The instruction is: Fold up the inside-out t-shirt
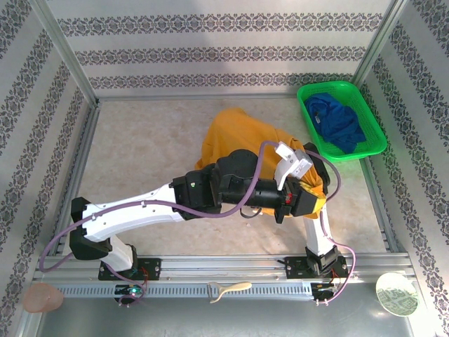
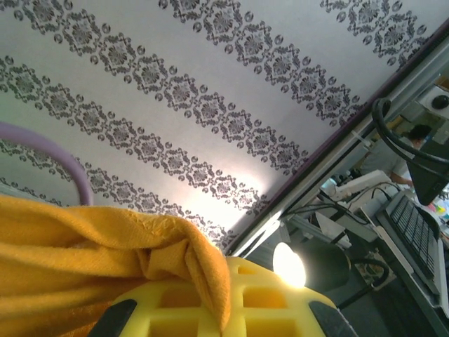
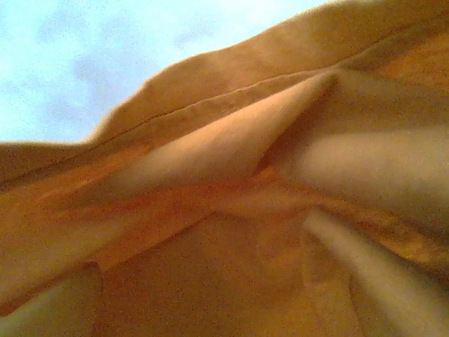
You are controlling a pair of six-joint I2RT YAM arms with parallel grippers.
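At mid-table, left fingers [image 2: 280,309] clench the t-shirt [image 1: 238,133]; right fingers' state I cannot tell.

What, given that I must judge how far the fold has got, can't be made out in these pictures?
- Top view: both arms cross the plain orange-yellow cotton t-shirt, hiding its near half and layout.
- Right wrist view: blurred folds against the lens; which part of the shirt, untellable.
- Left wrist view: the left tool is cut by the bottom edge and draped in cloth; any pinch is hidden.
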